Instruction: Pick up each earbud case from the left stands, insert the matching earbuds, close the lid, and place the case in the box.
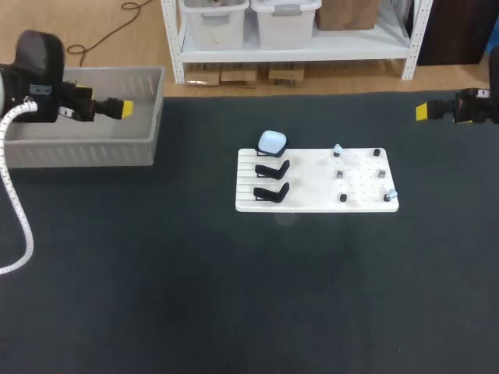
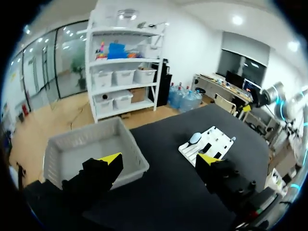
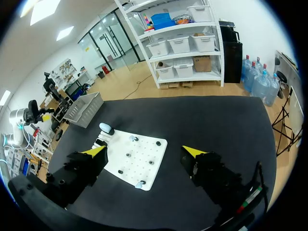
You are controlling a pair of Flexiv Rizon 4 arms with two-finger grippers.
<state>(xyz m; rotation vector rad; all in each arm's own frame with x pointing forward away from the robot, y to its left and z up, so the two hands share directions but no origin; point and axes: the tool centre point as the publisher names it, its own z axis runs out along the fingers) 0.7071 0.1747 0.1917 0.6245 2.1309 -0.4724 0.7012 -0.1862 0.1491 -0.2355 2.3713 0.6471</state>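
Observation:
A pale blue earbud case (image 1: 271,142) sits closed on the rear stand at the left end of a white board (image 1: 320,199). The two black stands (image 1: 272,179) in front of it are bare. Two light blue earbuds (image 1: 337,149) (image 1: 391,195) rest on pegs on the board's right half. My left gripper (image 1: 125,109) hovers over the grey box (image 1: 78,149), open and empty. My right gripper (image 1: 422,111) hangs high at the far right, open and empty. In the left wrist view the left gripper (image 2: 161,161) has the box (image 2: 82,149) and case (image 2: 194,138) ahead.
Small black pegs (image 1: 377,153) dot the board's right half. In the right wrist view the right gripper (image 3: 144,151) looks down on the board (image 3: 139,166), with the case (image 3: 106,129) and the box (image 3: 86,109) beyond. Dark mat surrounds the board.

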